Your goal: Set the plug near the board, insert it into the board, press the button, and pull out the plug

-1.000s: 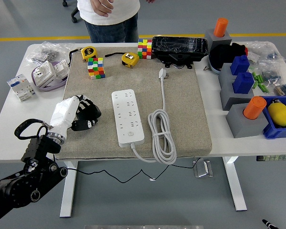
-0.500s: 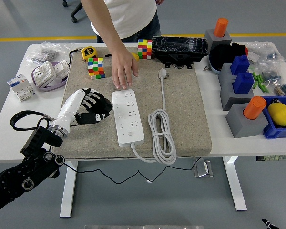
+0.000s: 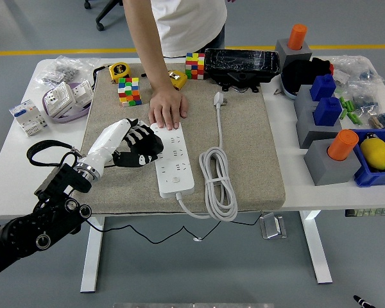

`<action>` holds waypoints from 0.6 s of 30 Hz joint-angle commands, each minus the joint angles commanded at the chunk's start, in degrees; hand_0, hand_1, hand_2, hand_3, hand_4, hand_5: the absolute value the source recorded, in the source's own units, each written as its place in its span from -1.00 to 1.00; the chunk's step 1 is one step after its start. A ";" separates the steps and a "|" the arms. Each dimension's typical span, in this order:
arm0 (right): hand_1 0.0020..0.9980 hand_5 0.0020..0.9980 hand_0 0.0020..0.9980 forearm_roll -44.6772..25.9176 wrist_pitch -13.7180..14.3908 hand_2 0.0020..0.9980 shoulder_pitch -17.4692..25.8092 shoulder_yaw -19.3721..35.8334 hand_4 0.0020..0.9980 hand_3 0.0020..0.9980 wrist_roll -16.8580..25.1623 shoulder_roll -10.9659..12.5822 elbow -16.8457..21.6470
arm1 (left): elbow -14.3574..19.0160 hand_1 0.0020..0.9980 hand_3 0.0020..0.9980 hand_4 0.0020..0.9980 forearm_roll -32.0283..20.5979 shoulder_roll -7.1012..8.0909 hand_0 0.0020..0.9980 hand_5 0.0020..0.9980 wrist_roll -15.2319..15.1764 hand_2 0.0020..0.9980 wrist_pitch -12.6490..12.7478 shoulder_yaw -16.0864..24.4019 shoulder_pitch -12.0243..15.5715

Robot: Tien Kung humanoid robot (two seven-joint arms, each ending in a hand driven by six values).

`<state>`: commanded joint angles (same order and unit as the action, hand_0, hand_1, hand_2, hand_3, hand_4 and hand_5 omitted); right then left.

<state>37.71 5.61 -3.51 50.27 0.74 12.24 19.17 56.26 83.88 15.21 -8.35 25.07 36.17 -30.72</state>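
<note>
A white power strip (image 3: 174,162) lies lengthwise on the beige mat (image 3: 250,147) in the head view. Its white plug (image 3: 219,99) lies apart at the mat's far side, its cord (image 3: 217,186) coiled to the strip's right. My left hand (image 3: 138,146) rests at the strip's left edge, fingers partly curled against the edge, holding nothing. A person's hand (image 3: 167,110) presses flat on the strip's far end. My right arm is out of view.
Two colour cubes (image 3: 129,91) (image 3: 195,65), two yellow tape measures (image 3: 119,70) and a black case (image 3: 241,65) lie along the mat's far edge. Grey blocks with orange and blue pegs (image 3: 324,122) stand at right. White electrical parts (image 3: 58,101) lie at left.
My left hand moved right across the mat until it reached the strip's left edge. The person reached in and laid a hand on the strip's far end.
</note>
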 joint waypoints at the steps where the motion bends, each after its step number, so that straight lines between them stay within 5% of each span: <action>1: 0.28 -0.01 0.22 0.00 -0.01 0.31 0.02 0.02 0.89 0.11 0.00 0.00 0.00 | -0.19 -0.16 0.10 0.60 -0.11 -0.09 -0.34 -1.00 0.02 -0.08 0.04 -0.19 -0.13; 18: 0.28 -0.01 0.22 0.11 0.00 0.31 0.07 0.35 0.89 0.11 0.01 -0.12 0.06 | -2.15 -0.12 0.10 0.60 -0.31 -0.23 -0.28 -1.00 0.35 -0.05 -0.65 -2.05 -0.98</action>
<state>37.82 5.61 -3.44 50.63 0.75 12.13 19.22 54.12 83.57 14.98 -8.00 24.43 34.12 -31.70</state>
